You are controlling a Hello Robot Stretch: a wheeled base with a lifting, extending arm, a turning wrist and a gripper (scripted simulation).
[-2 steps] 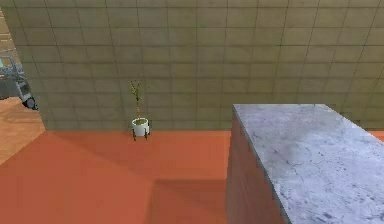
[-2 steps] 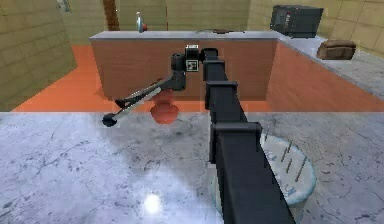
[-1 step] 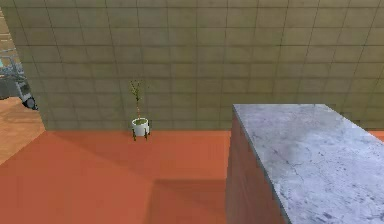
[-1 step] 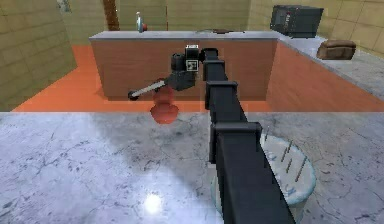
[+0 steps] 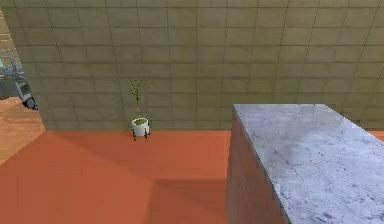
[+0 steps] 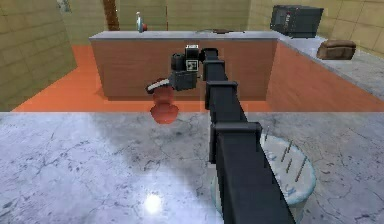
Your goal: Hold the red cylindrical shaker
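A red rounded thing [image 6: 165, 108], fit in colour to be the red shaker, sits right under my gripper [image 6: 158, 86] in the arm side view. Its lower end overlaps the far edge of the grey marble countertop [image 6: 90, 165], so I cannot tell whether it hangs free or stands there, nor whether the gripper holds it. The dark arm [image 6: 235, 140] rises from the bottom edge across this countertop, with its white marker squares [image 6: 188, 62] just right of the gripper.
A round whitish thing with thin upright sticks stands on the near countertop right of the arm. Beyond the orange floor stands a long counter [image 6: 180, 55] with a blue bottle [image 6: 139, 20]. In the forward view, a potted plant [image 5: 140, 122] stands by the tiled wall, with the marble counter [image 5: 310, 160] at right.
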